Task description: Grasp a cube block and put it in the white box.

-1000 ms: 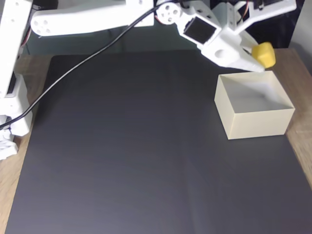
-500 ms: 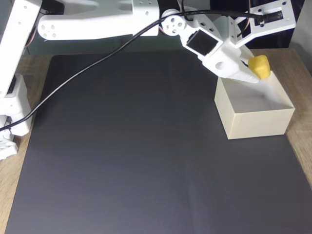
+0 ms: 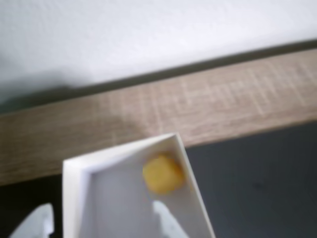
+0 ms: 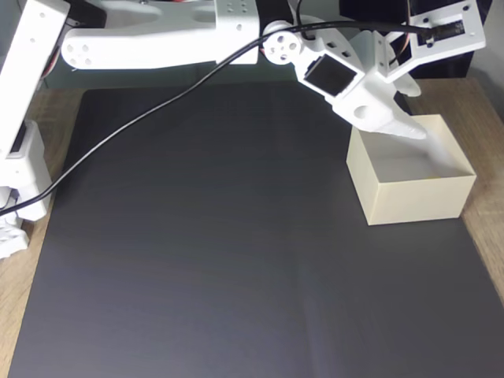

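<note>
Release looks done: small matte yellow cube point(image 3: 162, 173) sits inside the cream-white open-topped box point(image 4: 409, 201) by its far corner (wrist view), white pincer point(image 4: 429, 118) spread empty above, so lift straight up clear of the walls.

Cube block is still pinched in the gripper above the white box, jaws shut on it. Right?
No. The cube block is out of the gripper and lies inside the white box, near a corner; the wrist view shows it. The gripper is above the box with its jaws apart.
</note>
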